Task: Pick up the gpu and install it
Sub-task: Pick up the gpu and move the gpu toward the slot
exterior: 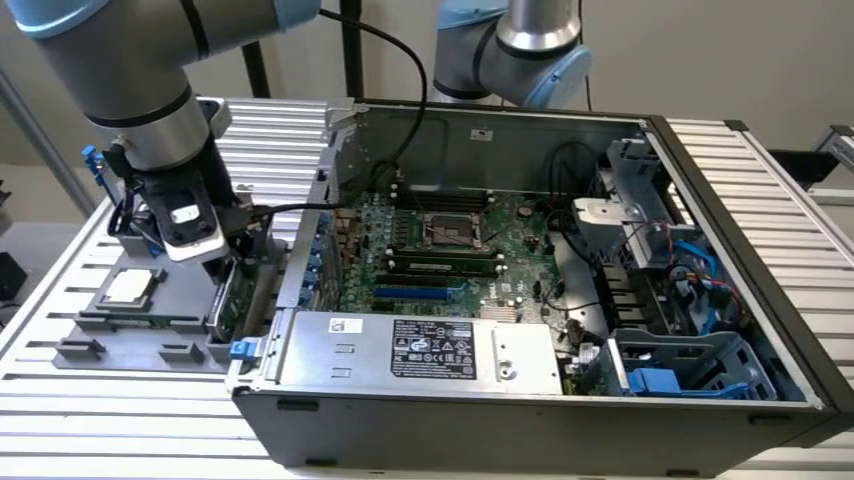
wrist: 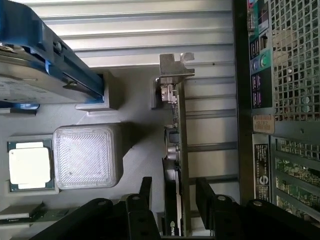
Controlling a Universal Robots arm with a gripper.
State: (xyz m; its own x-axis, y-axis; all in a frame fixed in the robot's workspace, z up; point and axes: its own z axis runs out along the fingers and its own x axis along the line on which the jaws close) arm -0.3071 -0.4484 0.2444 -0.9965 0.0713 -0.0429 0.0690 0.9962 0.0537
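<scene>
The gpu [exterior: 238, 298] stands on its edge in a grey fixture [exterior: 134, 340], just outside the open computer case [exterior: 534, 400] on the exterior view's left. In the wrist view the gpu [wrist: 176, 145] shows edge-on, with its silver bracket [wrist: 172, 67] at the far end. My gripper [exterior: 227, 262] hangs right over the card. The gripper [wrist: 175, 182] is open, one black finger on each side of the card's near end, with a gap on both sides. The green motherboard [exterior: 454, 240] lies inside the case.
The grey fixture also holds a CPU [wrist: 29, 166] and a silver hard drive in a blue frame [wrist: 30, 65]. The case's perforated rear panel [wrist: 290, 75] stands close beside the card. A second arm [exterior: 521, 50] rises behind the case.
</scene>
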